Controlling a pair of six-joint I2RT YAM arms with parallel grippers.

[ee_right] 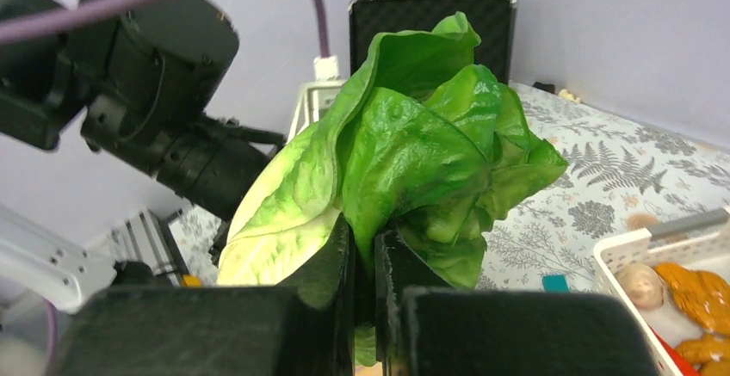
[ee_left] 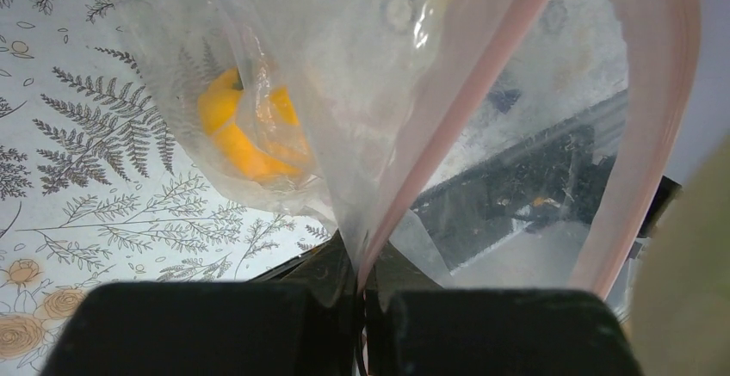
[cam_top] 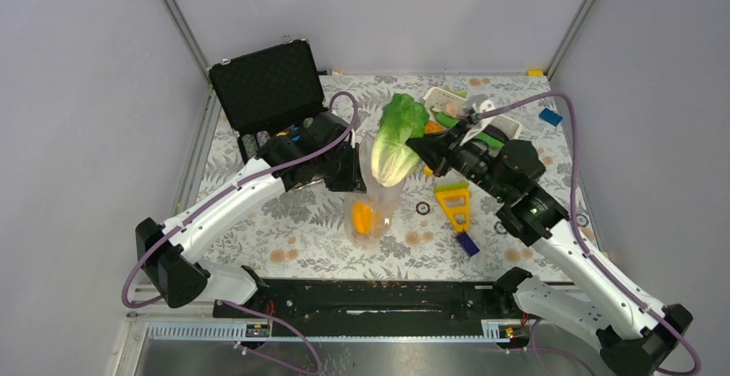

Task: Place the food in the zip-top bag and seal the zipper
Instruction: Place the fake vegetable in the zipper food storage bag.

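- Lettuce (cam_top: pixel 396 139) is clamped in the right jaws, which are closed on its side. It hangs in the air over the middle of the tabletop (cam_top: pixel 293 221), just above the bag's mouth.
- In the top view its long axis runs from 1 o'clock to 7 o'clock, with the dark frilly end at 1 and the pale stem end at 7, aimed at the bag (cam_top: pixel 385 197). Going in stem first probably lets the narrow end enter before the wide leaves.
- Left jaws are closed on the zipper (ee_left: pixel 452 126), pinching one lip, probably to keep the mouth lifted and open. In the left wrist view the other pink lip stands apart at 3 o'clock.
- Bag runs from 12 to 6 in the top view, with its mouth at 12 and its bottom sagging at 6.
- Pepper (cam_top: pixel 362 218) already lies in the bottom.
- Zipper is not yet sealed.
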